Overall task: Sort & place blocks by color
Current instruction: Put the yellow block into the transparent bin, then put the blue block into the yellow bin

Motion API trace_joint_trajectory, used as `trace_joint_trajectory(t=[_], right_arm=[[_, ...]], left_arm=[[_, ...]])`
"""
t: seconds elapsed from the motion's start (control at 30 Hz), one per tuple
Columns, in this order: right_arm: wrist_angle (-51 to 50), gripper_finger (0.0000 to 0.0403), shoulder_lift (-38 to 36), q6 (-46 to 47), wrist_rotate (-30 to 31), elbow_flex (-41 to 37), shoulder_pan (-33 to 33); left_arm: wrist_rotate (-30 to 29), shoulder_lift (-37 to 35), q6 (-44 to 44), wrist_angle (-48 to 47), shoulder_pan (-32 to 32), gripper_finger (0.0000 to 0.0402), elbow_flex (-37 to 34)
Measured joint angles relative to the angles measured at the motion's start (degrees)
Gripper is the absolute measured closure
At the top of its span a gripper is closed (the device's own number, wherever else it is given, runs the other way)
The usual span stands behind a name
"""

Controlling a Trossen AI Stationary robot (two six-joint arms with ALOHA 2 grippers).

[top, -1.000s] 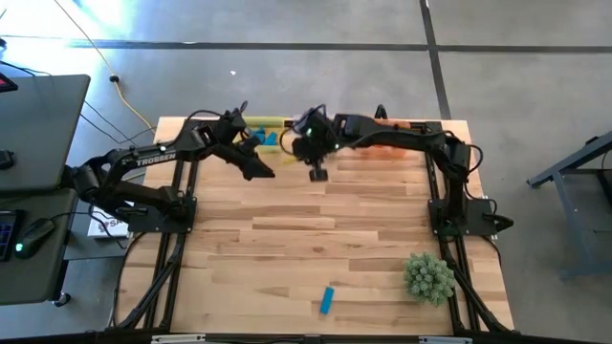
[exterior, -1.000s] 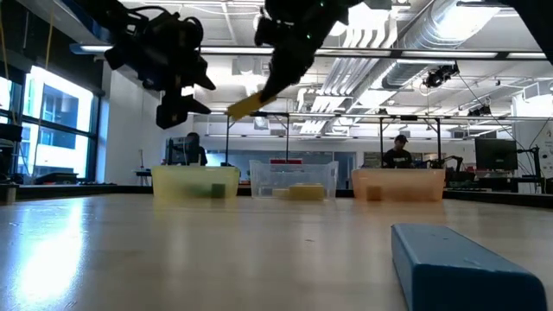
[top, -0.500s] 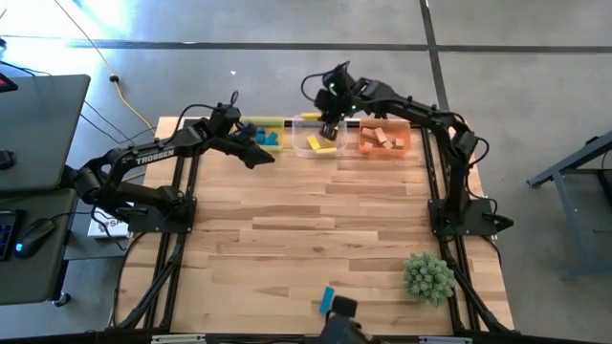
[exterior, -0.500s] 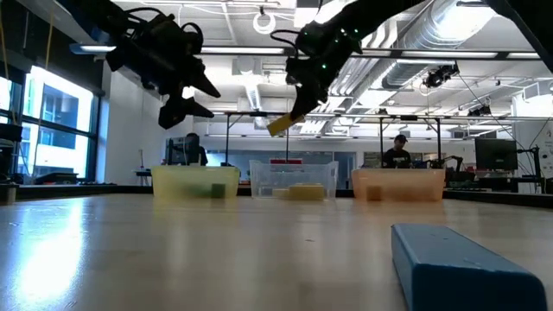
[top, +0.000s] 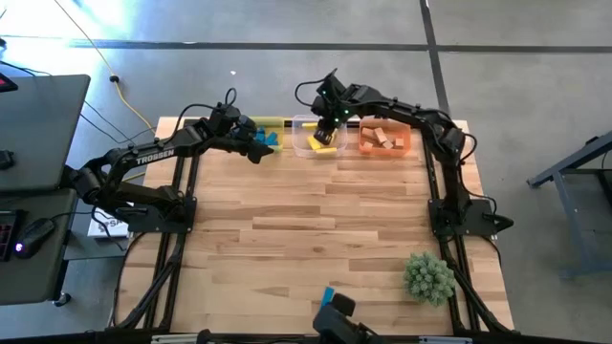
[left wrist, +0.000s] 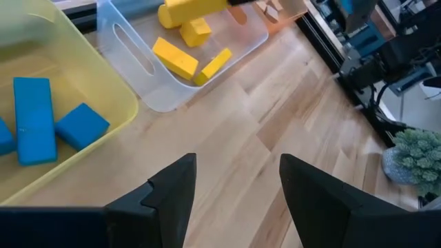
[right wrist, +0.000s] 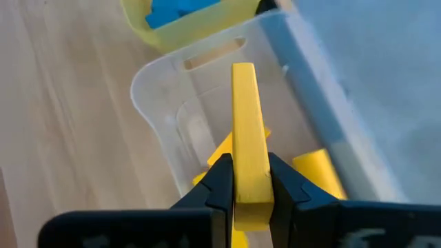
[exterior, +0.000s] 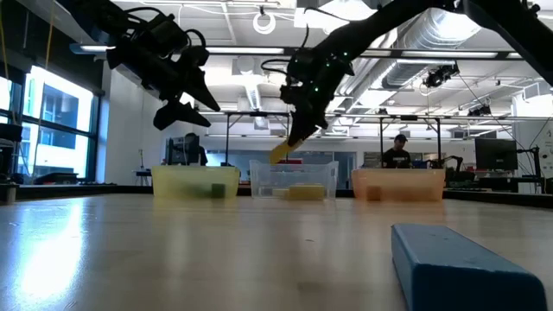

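Right gripper [right wrist: 247,180] pinches yellow bar [right wrist: 248,145] — over clear bin [right wrist: 165,89].

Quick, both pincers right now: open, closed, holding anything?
Left pincer: open, empty, beside the yellow bin.
Right pincer: closed on a yellow bar over the clear bin.

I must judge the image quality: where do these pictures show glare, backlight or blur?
Low view: bright ceiling lights and windows leave both arms as dark silhouettes; the near blue block is soft, and light glares on the table. High view: a bright patch on the floor at upper left. Right wrist view: the yellow block is sharp, the clear bin softer.
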Motion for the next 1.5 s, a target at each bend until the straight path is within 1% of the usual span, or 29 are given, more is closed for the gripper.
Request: trace_joint_trajectory(t=[0.2, 0.4, 0.5, 0.67, 0.77, 0.83, 1.03, 1.13, 1.27, 1.5], right_arm=[[-1.5, 0.0372, 3.2, 2.5, 0.1, 0.0, 0.5], [-1.6, 0.0368, 4.4, 3.3, 1.2, 0.0, 0.9], [-1.7, 0.0337, 4.6, 5.5, 3.5, 0.0, 0.9], [-2.6, 0.0279, 4.6, 7.0, 3.7, 0.2, 1.0], [-4.7, 0.0256, 4.6, 7.0, 3.3, 1.6, 1.3], [-7.8, 0.0246, 4.6, 7.4, 3.1, 3.5, 1.7], [-16.5, 0.0247, 4.6, 9.8, 1.6, 10.1, 3.9], [-20.9, 0.0252, 4.6, 9.9, -1.4, 12.4, 5.8], [-25.0, 0.0257, 4.6, 9.9, -4.0, 13.4, 9.2], [-29.5, 0.0258, 4.6, 10.6, -4.1, 13.3, 16.6]], left_arm=[[0.0, 0.0, 0.0, 0.0, 0.0, 0.0202, 0.0], [0.0, 0.0, 0.0, 0.0, 0.0, 0.0202, 0.0], [0.0, 0.0, 0.0, 0.0, 0.0, 0.0202, 0.0], [0.0, 0.0, 0.0, -0.9, 0.0, 0.0202, 0.0], [0.0, 0.0, 0.0, -1.8, 0.0, 0.0202, 0.0], [0.3, 0.0, 0.5, -2.3, 0.0, 0.0202, 0.0], [1.9, 0.0, 1.5, -3.8, 0.0, 0.0202, 0.0], [1.9, -0.1, 1.8, -5.2, 0.0, 0.0202, 0.0], [1.9, -0.9, 4.2, -7.3, 0.0, 0.0202, 0.0], [1.9, -1.4, 7.0, -11.3, 0.0, 0.0202, 0.0]])
